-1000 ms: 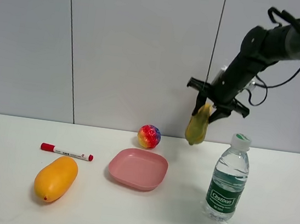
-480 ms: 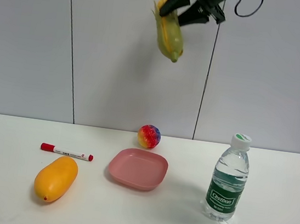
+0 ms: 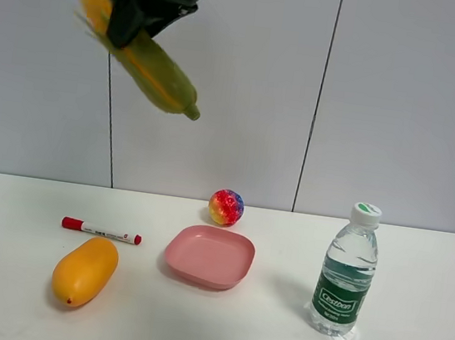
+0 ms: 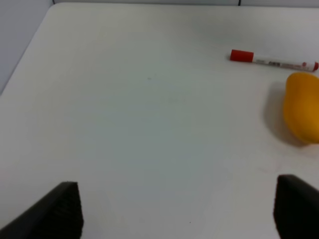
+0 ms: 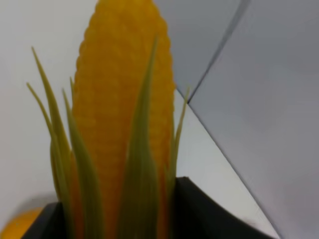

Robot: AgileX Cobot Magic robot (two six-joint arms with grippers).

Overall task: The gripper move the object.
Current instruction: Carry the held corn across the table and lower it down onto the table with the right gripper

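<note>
Yellow corn cob [image 3: 160,77] clamped in right end effector [image 3: 128,19].

Black two-fingered right gripper [image 3: 133,17]: was on the right at mid height a second ago, at top centre half a second ago, and is now at the upper left, across the middle.
Long yellow toy corn cob in green husk [image 3: 152,69]: carried along between the fingers. It hung nearly upright before; now it slants, green end lowest, high over the white tabletop [image 3: 2,291].
</note>
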